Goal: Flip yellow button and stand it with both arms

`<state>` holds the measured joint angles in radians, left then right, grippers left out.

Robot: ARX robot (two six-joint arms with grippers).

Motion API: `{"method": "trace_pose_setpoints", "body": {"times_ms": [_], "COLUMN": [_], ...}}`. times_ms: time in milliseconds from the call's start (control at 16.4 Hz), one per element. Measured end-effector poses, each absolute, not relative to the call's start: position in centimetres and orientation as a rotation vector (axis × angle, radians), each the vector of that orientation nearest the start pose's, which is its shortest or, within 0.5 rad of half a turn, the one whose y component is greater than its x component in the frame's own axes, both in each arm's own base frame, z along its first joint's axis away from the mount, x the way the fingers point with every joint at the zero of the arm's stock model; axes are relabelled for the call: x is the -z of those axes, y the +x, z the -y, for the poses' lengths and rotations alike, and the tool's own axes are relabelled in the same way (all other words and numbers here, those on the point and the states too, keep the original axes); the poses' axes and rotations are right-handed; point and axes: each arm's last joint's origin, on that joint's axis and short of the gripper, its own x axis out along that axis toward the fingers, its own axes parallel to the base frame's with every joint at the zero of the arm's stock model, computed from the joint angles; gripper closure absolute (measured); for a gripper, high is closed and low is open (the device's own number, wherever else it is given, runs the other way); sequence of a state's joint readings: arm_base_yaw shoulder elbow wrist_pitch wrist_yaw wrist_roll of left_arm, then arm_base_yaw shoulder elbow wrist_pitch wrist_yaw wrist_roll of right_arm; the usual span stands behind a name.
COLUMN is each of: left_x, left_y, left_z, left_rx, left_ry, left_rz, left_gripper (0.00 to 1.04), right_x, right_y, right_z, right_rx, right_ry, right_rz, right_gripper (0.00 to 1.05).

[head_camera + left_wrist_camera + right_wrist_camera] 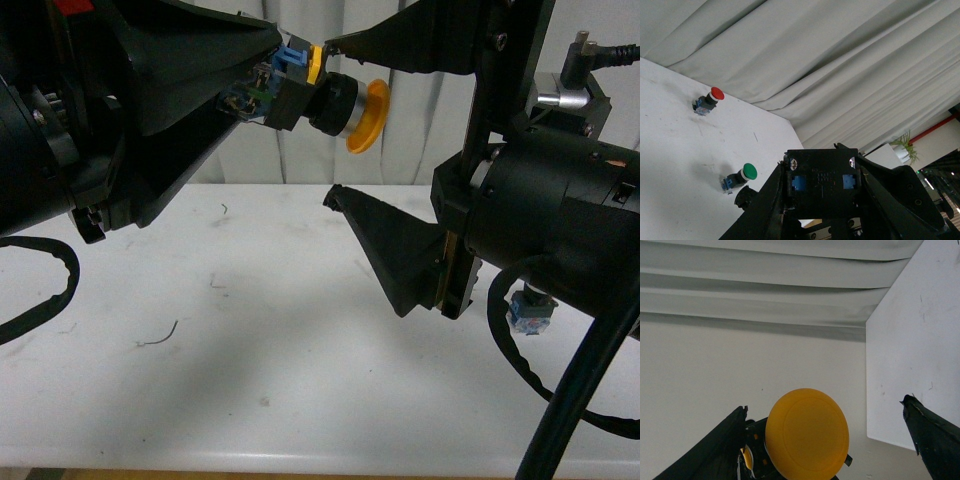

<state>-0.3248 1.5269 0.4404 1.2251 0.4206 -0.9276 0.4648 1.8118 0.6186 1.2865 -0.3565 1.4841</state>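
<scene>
Handover, front view: my left gripper (262, 85) clamps the button (365, 115) by its block, well above the table (260, 330), with the cap facing my right gripper (332, 122), whose jaws are wide. Left wrist: block sits squarely between the jaws. Right wrist: cap lies nearer one jaw, so I'd centre before closing.

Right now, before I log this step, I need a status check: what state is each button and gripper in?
yellow button: held in the air on its side, cap toward the right gripper.
left gripper: shut on the yellow button's contact block.
right gripper: open, jaws above and below the cap.
red button: standing on the table, cap up.
green button: standing on the table, cap up.
</scene>
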Motion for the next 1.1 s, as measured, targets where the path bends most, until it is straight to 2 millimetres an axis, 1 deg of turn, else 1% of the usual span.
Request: {"method": "trace_pose_setpoints", "body": {"times_ms": [61,122,244,306,489,611,917,978,1100], "left_x": [-19.15,-19.14,-19.01,-18.97,-18.92,-18.92,-18.90,-18.92,-19.04], "left_y": [25.10,25.10,25.05,25.03,25.03,25.03,25.03,25.00,24.67], "left_z": [9.69,9.69,9.67,9.66,9.63,9.63,9.59,9.54,9.41], "left_rx": [0.754,0.754,0.750,0.749,0.747,0.747,0.744,0.746,0.759], "left_ry": [-0.875,-0.875,-0.875,-0.875,-0.878,-0.883,-0.884,-0.887,-0.884], "left_rz": [-0.212,-0.213,-0.219,-0.221,-0.225,-0.226,-0.226,-0.222,-0.211], "left_gripper": [0.70,0.70,0.70,0.70,0.70,0.70,0.70,0.64,0.41], "right_x": [-16.32,-16.32,-16.56,-16.59,-16.67,-16.71,-16.71,-16.71,-16.74], "right_y": [28.47,28.46,28.54,28.56,28.58,28.59,28.66,28.74,28.95], "right_z": [-15.42,-15.42,-15.52,-15.54,-15.56,-15.57,-15.45,-15.27,-14.96], "right_rx": [-0.735,-0.739,-0.753,-0.755,-0.759,-0.761,-0.756,-0.756,-0.763], "right_ry": [1.396,1.395,1.393,1.391,1.395,1.397,1.400,1.399,1.389], "right_rz": [-0.532,-0.533,-0.524,-0.522,-0.521,-0.518,-0.517,-0.515,-0.521], "right_gripper": [0.19,0.32,0.54,0.58,0.65,0.68,0.69,0.69,0.69]}}
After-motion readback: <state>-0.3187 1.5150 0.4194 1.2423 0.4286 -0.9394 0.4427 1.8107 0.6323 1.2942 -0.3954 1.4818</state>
